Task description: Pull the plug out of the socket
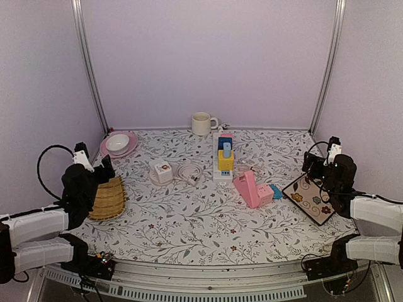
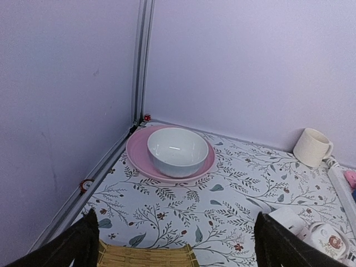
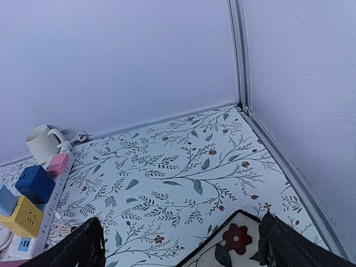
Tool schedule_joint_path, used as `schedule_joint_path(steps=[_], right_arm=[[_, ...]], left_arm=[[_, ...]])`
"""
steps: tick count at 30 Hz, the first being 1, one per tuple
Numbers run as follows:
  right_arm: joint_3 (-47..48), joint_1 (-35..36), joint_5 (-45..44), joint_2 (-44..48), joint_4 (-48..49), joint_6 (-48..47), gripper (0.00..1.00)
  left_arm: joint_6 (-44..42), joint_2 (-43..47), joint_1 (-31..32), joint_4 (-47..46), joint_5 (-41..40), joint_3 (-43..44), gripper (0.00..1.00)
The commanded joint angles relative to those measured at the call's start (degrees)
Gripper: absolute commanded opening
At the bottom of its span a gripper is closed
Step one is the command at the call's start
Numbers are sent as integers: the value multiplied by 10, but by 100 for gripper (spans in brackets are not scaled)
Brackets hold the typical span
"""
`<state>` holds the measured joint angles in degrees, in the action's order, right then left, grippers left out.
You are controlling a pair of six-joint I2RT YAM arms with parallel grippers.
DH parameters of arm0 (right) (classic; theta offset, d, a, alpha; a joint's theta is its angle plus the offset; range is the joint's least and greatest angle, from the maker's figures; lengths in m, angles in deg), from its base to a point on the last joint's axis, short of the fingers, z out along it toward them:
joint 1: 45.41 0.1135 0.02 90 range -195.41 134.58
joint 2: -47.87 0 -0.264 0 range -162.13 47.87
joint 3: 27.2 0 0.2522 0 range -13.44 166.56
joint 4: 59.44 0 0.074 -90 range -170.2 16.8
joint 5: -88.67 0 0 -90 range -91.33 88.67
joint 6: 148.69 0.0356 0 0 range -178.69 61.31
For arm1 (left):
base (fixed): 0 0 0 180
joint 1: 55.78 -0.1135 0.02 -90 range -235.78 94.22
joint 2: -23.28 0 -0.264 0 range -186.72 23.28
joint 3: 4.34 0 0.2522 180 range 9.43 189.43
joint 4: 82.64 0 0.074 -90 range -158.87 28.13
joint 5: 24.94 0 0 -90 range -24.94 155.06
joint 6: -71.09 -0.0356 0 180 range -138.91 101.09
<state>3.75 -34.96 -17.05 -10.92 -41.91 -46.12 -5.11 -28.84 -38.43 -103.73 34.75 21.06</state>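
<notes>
Plain lilac walls (image 1: 208, 56) with metal corner posts (image 1: 90, 69) enclose a bench (image 1: 189, 220) covered in leaf-patterned cloth.

The worktop (image 1: 189, 220) is white with grey-green leaves and little red flowers. The plate (image 1: 130, 147) is pink, the bowl (image 1: 117, 143) white, the mug (image 1: 201, 123) cream. The socket strip (image 1: 220, 177) is white, with a yellow plug (image 3: 22, 217), a blue plug (image 3: 34, 183) and a pink plug (image 3: 57, 163). The basket (image 1: 108, 198) is tan.

basket (image 1: 111, 196) partly hidden, floral tray (image 3: 231, 245) cut off
</notes>
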Motion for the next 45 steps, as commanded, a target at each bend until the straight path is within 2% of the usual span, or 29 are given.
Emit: schedule_joint_path(steps=[1,9,14,17,20,23,26,30,35,45], right_arm=[[20,2,-2,-11,-4,-3,99],[40,0,-61,-32,-35,38,99],[28,-17,-52,-22,-31,78,99],[35,-18,-9,-9,-50,85,99],[76,-18,61,-2,-124,98,99],[115,-11,123,-4,-190,113,99],[129,22,164,-7,-223,120,99],[138,95,173,-12,-260,117,99],[137,182,152,-26,-257,136,99],[216,278,107,-178,-241,154,99]], left_arm=[[8,2,-4,-1,-7,13,97],[15,3,-4,3,-29,12,97],[21,1,-4,9,-42,15,97],[45,-3,-9,30,-55,21,97],[69,-8,-16,60,-68,32,97],[73,-12,-22,67,-31,41,97],[73,-21,-23,97,24,67,96],[91,-22,-13,119,84,85,93],[97,-6,1,139,102,95,93],[102,-5,3,126,123,86,93]])
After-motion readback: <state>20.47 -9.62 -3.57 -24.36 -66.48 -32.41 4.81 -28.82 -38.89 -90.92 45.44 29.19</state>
